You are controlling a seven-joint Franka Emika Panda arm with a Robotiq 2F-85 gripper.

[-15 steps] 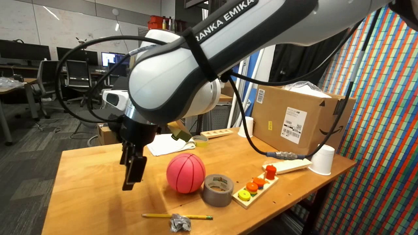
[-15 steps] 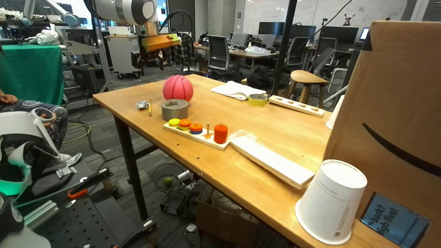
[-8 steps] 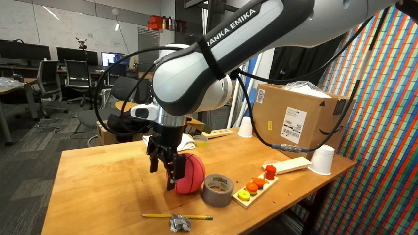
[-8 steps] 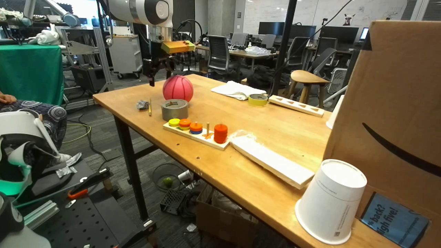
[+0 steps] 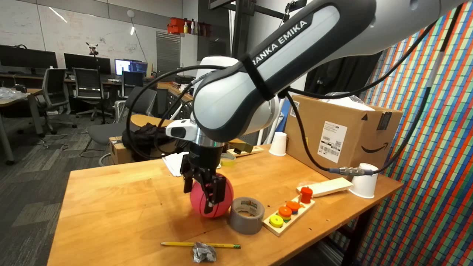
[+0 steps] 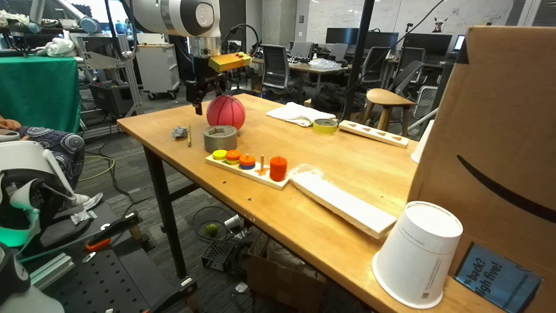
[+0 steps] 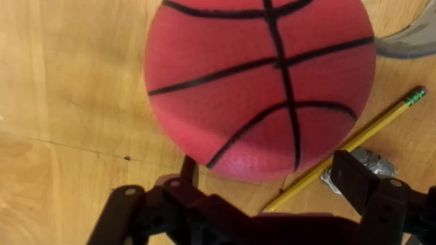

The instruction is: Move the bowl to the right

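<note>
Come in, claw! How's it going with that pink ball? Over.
Gripper open, close by. Pink ball on table, ungripped. Grey tape roll beside it, possibly in the way.

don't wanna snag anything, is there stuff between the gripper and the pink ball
Nothing visible stands between the open gripper and the pink ball. In the wrist view the pencil and crumpled foil show near the gripper, but both lie on the table, apart from the ball.

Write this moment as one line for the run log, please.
pincer: open, close to ball | ball: on table, not gripped | contact: unclear | grey tape roll: beside ball | pencil: on table
</note>
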